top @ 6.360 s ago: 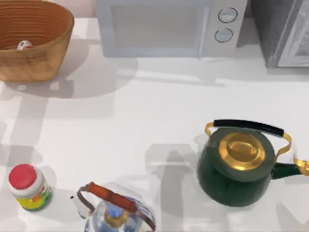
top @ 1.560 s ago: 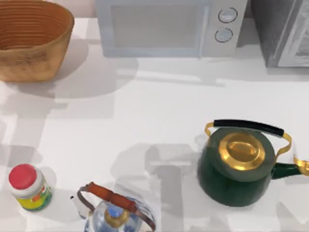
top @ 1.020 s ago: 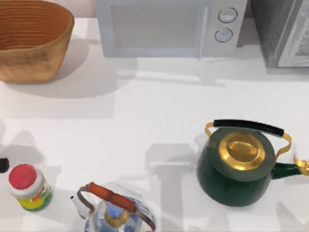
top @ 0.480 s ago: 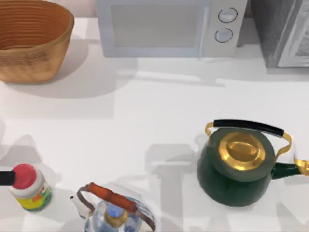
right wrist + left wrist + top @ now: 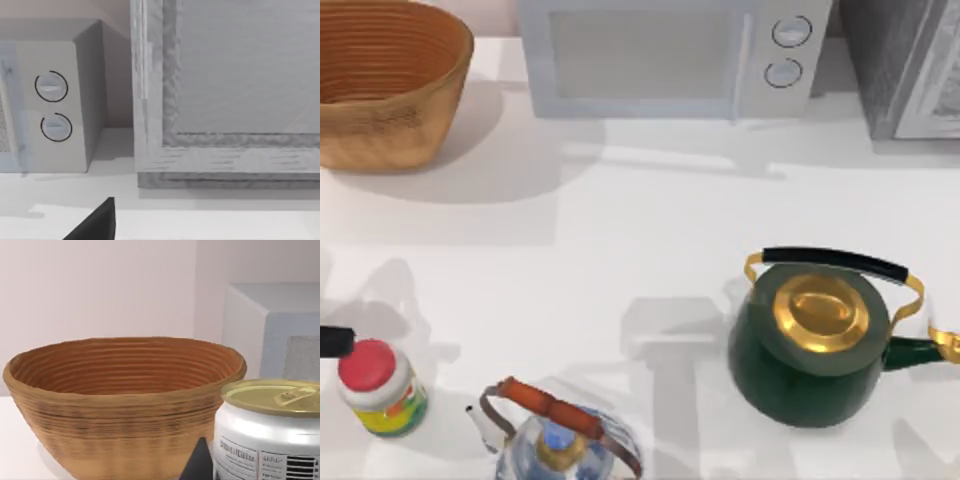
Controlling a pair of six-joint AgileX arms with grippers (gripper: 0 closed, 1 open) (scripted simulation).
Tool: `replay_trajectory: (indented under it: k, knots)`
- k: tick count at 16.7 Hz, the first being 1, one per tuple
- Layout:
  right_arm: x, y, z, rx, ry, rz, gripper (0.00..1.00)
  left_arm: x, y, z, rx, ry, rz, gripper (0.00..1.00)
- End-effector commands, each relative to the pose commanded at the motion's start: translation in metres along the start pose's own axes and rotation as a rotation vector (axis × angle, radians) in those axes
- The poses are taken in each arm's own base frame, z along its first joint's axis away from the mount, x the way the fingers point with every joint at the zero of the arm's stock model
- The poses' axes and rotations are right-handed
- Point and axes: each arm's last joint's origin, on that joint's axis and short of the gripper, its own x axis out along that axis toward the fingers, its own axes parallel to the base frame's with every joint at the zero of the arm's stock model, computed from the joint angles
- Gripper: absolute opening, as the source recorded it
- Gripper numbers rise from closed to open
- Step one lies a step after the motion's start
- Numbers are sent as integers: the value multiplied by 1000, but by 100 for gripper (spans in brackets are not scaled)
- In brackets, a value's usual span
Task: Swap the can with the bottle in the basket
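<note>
My left gripper [image 5: 337, 341] is closed on the can [image 5: 270, 435]. In the left wrist view one dark finger [image 5: 199, 466] lies against the can's white side, and the dull gold top with its pull tab sits upright, close to the camera. The printed label faces me. In the top view the gripper's dark tip pokes in from the table's left edge at the near side, just beside the red cap of the bottle [image 5: 378, 388]. I cannot tell whether the tip touches the cap.

The bottle stands upright on the table at the near left. The glass kettle [image 5: 555, 440] with the orange handle is close by on its right, at the near edge. The wicker basket [image 5: 390, 120] sits at the far left corner, well apart from the bottle. Past the can, the left wrist view looks into its ribbed inside. Right of the basket along the far side stands the microwave [image 5: 650, 60], then a grey appliance [image 5: 910, 70]. The green kettle [image 5: 815, 345] with the gold lid stands at the near right.

My right gripper [image 5: 95, 225] is parked on the right side, facing the grey appliance. Whether its jaws are spread or closed I cannot tell.
</note>
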Motion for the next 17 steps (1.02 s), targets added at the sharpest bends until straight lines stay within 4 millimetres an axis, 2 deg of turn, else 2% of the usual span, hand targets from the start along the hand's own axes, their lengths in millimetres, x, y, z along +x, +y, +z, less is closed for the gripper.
replay_trajectory:
  k: [3,5,8,10,13,15,17]
  knots:
    - [0,0,0,0,0,0,100,19,-5,26,-2,-12,-121,0]
    - [0,0,0,0,0,0,100,39,-10,43,-3,-15,-226,0]
    - [0,0,0,0,0,0,100,83,-22,60,-5,-15,-406,0]
    - [0,0,0,0,0,0,100,118,-33,63,-6,-12,-537,0]
    - [0,0,0,0,0,0,100,174,-56,49,-8,-7,-742,0]
    - [0,0,0,0,0,0,100,209,-75,27,-10,-2,-877,0]
    - [0,0,0,0,0,0,100,239,-95,-3,-12,2,-1008,0]
